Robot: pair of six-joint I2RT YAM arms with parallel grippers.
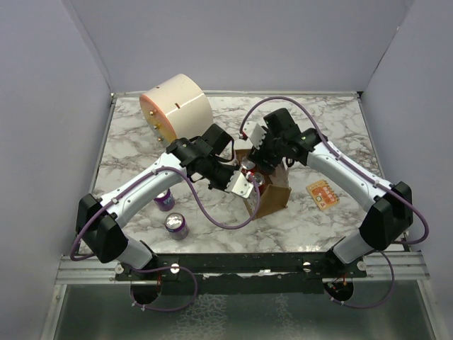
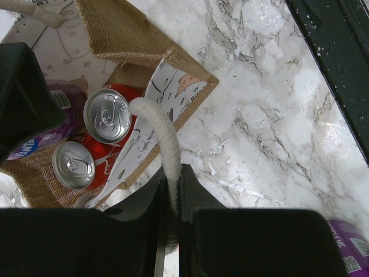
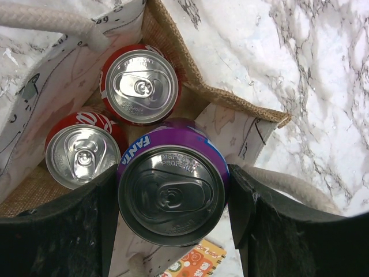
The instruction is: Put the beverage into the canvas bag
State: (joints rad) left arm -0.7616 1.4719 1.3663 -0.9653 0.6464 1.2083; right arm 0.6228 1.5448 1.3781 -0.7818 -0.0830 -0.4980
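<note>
The tan canvas bag (image 1: 274,197) stands open at the table's middle, and its burlap wall shows in the right wrist view (image 3: 173,40). Two red cans (image 3: 140,85) (image 3: 82,154) stand upright inside it. My right gripper (image 3: 173,190) is shut on a purple Fanta can (image 3: 171,173), held upright at the bag's open mouth beside the red cans. My left gripper (image 2: 173,173) is shut on one whitish rope handle (image 2: 164,138) at the bag's near side. In the top view both grippers meet over the bag, left (image 1: 244,185) and right (image 1: 256,166).
A large cream cylinder (image 1: 175,108) lies at the back left. Two more purple cans (image 1: 164,200) (image 1: 176,226) stand at the front left under my left arm. An orange packet (image 1: 323,194) lies right of the bag.
</note>
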